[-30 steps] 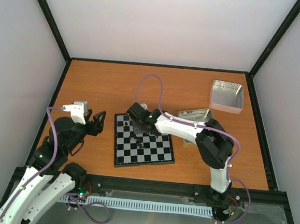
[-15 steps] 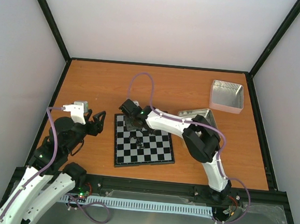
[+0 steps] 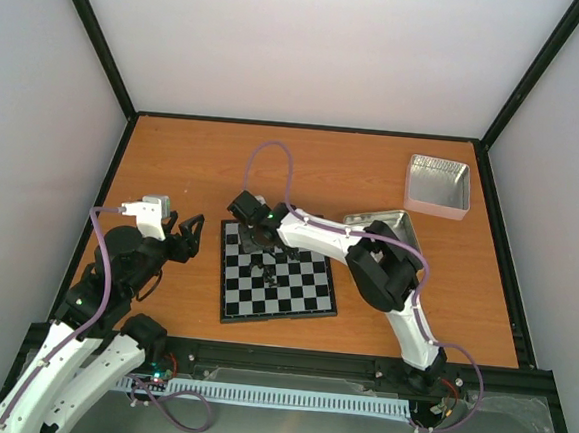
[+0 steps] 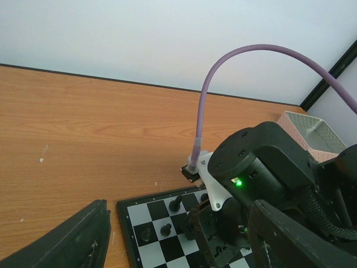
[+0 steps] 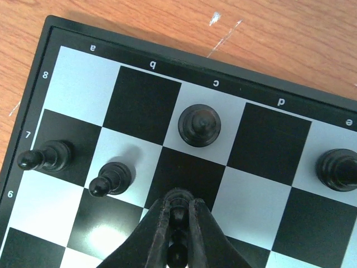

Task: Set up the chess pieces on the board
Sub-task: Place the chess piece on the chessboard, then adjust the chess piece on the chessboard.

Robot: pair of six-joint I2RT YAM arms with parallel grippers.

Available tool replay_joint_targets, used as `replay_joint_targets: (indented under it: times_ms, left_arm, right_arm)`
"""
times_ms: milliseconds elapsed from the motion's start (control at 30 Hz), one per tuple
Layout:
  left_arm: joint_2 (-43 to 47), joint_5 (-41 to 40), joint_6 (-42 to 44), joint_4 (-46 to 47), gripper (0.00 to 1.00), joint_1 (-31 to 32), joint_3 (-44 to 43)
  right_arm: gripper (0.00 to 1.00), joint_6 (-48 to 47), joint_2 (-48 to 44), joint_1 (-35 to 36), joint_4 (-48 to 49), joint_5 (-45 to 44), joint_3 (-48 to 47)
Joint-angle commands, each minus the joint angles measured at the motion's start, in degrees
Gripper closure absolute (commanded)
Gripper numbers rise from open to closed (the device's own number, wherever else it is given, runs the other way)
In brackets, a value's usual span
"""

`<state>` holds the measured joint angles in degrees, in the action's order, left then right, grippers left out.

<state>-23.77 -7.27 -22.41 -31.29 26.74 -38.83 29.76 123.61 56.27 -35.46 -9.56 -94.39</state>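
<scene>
The board lies in the middle of the table; its far-left corner fills the right wrist view. My right gripper is shut on a black pawn and holds it over the c7 square. Black pieces stand nearby: one on c8, two pawns to the left and one at the right edge. From above, the right gripper is over the board's far-left corner. My left gripper is open and empty, just left of the board.
A pink-sided metal tin stands at the far right, and a second tin lies behind the right arm. In the left wrist view the right wrist looms close over the board.
My right gripper has moved left and farther back over the board with the pawn in it. The left arm has not moved.
</scene>
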Motion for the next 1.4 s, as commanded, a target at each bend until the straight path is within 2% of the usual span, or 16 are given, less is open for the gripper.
replay_joint_targets:
  times_ms: [0, 133, 267, 433, 800, 1200, 1367]
  left_arm:
    - [0.5, -0.4, -0.3, 0.4, 0.31, 0.3, -0.2]
    - [0.6, -0.3, -0.3, 0.4, 0.31, 0.3, -0.3]
    - [0.5, -0.2, -0.3, 0.4, 0.31, 0.3, -0.2]
    - [0.4, -0.2, -0.3, 0.4, 0.31, 0.3, -0.2]
    - [0.2, -0.2, -0.3, 0.4, 0.31, 0.3, -0.3]
    - [0.3, -0.2, -0.3, 0.4, 0.31, 0.3, -0.3]
    - [0.3, -0.2, -0.3, 0.4, 0.31, 0.3, -0.3]
  right_arm:
    - [0.89, -0.2, 1.4, -0.1, -2.3, -0.1, -1.7]
    - [0.84, -0.3, 1.5, -0.1, -3.0, -0.3, -2.2]
    - [0.71, -0.1, 1.1, -0.1, -3.6, -0.2, -2.4]
    - [0.69, -0.6, -0.4, -0.1, -3.3, 0.8, -1.4]
    - [0.89, -1.4, -1.7, -0.1, -3.4, 1.2, -0.3]
    - [0.92, -0.5, -5.4, -0.2, -3.4, -3.2, 3.4]
    - [0.92, -1.8, -4.2, -0.3, -0.7, -0.4, 3.0]
